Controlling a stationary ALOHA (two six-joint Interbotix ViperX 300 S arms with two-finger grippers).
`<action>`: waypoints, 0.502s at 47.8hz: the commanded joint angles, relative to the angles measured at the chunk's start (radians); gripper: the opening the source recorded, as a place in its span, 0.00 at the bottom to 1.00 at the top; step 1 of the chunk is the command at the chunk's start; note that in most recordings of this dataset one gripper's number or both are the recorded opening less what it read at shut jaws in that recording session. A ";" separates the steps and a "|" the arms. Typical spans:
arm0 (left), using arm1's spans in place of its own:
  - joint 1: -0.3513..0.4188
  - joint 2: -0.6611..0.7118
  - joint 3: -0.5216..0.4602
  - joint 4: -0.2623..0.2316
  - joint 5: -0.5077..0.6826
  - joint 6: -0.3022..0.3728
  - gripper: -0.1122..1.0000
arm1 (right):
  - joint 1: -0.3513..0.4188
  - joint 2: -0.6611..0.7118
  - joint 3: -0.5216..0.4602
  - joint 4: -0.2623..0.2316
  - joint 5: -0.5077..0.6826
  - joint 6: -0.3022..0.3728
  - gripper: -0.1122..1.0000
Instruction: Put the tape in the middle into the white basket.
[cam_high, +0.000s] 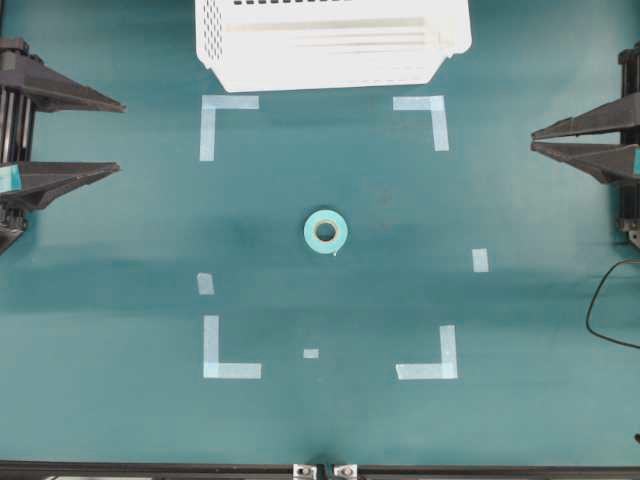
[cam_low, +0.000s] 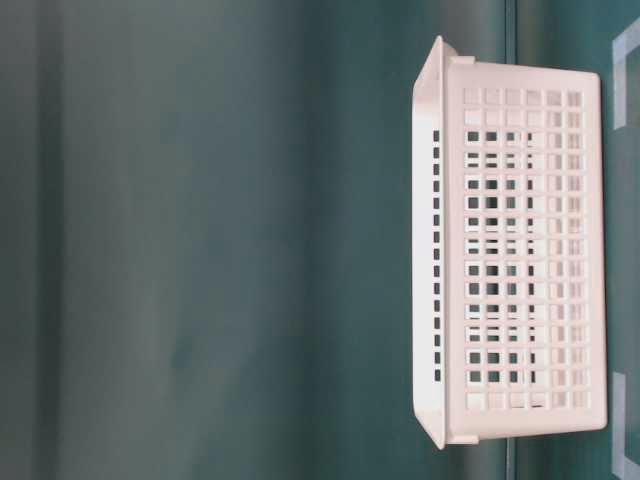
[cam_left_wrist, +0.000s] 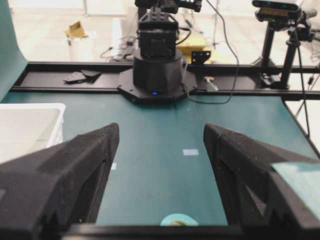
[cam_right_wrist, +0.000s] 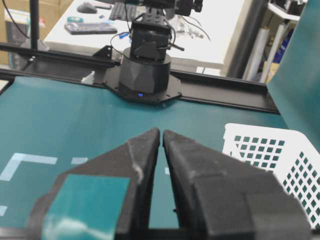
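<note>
- We see the tape (cam_high: 326, 231) lying flat at the middle of the desk (cam_high: 120, 420), inside the pale corner strips (cam_high: 229, 369).
- The white basket (cam_high: 330, 45) sits at the far edge (centred).
- Our left gripper (cam_high: 115, 135) waits at the left edge, jaws spread wide.
- Our right gripper (cam_high: 537, 138) is at the right edge, jaws nearly pressed together, pinching nothing.

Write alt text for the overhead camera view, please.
A teal tape roll lies alone mid-table inside pale corner strips. The white basket sits at the top edge; the open left claw and shut right claw wait at the sides.
</note>
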 joint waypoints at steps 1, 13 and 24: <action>0.000 0.011 -0.006 -0.028 -0.008 -0.005 0.32 | -0.006 0.008 -0.009 0.000 -0.009 0.000 0.32; 0.000 -0.035 0.038 -0.026 -0.003 0.000 0.03 | -0.006 0.012 0.008 0.000 -0.006 0.005 0.10; 0.000 -0.158 0.120 -0.026 0.103 -0.005 0.00 | -0.006 0.041 0.003 0.000 -0.018 0.035 0.11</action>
